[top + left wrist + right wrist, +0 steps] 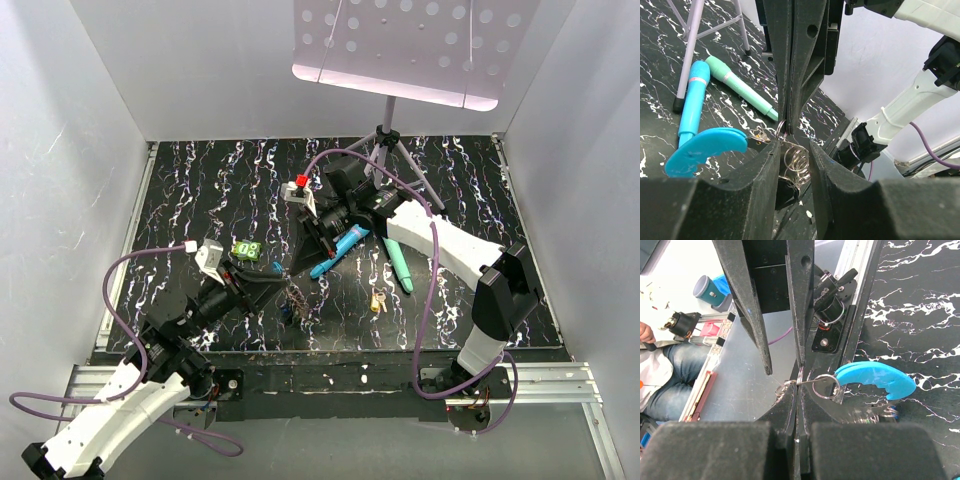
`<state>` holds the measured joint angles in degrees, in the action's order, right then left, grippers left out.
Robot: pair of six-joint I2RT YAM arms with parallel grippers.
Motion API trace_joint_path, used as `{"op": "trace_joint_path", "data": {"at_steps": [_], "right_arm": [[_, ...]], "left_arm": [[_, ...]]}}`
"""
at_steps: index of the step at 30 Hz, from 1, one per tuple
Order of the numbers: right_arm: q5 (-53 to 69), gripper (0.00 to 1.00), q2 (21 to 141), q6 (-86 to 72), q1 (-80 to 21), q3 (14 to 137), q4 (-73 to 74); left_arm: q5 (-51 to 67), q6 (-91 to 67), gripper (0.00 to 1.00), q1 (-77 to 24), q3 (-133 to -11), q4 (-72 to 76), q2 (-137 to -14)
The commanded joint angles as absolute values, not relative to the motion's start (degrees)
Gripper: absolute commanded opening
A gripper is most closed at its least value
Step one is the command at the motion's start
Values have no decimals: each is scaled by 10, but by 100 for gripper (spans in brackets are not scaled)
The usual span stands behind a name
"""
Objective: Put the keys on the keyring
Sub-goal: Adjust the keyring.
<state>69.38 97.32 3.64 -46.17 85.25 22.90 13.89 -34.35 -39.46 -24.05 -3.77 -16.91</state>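
1. The left hand (794, 152) was set at a narrow gap. The grey wire loops of the keyring (796, 162) were seen between its two pads, at the lower middle of the left wrist view.
2. The right hand (798, 390) was closed tight, and one thin loop of the keyring was pinched at its tips. In the left wrist view those tips were seen entering from the top of the frame and meeting the loop just above the left hand's pads.
3. The two hands were found tip to tip, just left of centre in the top view.
4. The keyring's bright blue curved section (705, 150) was seen jutting out at the lower left of the left wrist view, and to the right of the pinched loop in the right wrist view. Whether it touched the counter (200, 190) could not be told.
5. A yellow-headed key (377, 300) was seen lying on the black marbled counter, right of both hands in the top view. It was apart from the keyring and touched by neither hand. Whether other keys hung among the loops could not be told.
6. A blue stick (338, 250) and a green stick (398, 265) were laid on the counter near the centre of the top view, the blue one up and right of the hands. The yellow-headed key lay just left of the green stick's lower end.
7. A green tag (247, 250) was seen left of centre, close to the left arm's wrist.
8. A tripod stand (385, 130) was placed at the upper middle of the counter, with a perforated plate (410, 45) carried at the top of the frame.
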Motion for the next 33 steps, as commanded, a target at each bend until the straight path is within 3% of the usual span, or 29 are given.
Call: {"op": "trace_joint_path", "data": {"at_steps": [1, 8, 13, 17, 26, 33], "right_arm": [[722, 1, 945, 27, -463, 854, 200], [723, 1, 945, 25, -463, 852, 198], [728, 1, 946, 16, -463, 850, 190], [728, 1, 945, 14, -463, 847, 188], [730, 1, 947, 4, -463, 846, 179], [730, 1, 947, 4, -463, 845, 176]], "left_arm": [[135, -345, 25, -391, -239, -18, -174], [113, -348, 25, -392, -243, -54, -165], [17, -391, 40, -391, -247, -123, -119], [9, -438, 43, -391, -247, -133, -98], [86, -491, 42, -392, -241, -84, -140], [107, -490, 34, -392, -238, -42, -175]]}}
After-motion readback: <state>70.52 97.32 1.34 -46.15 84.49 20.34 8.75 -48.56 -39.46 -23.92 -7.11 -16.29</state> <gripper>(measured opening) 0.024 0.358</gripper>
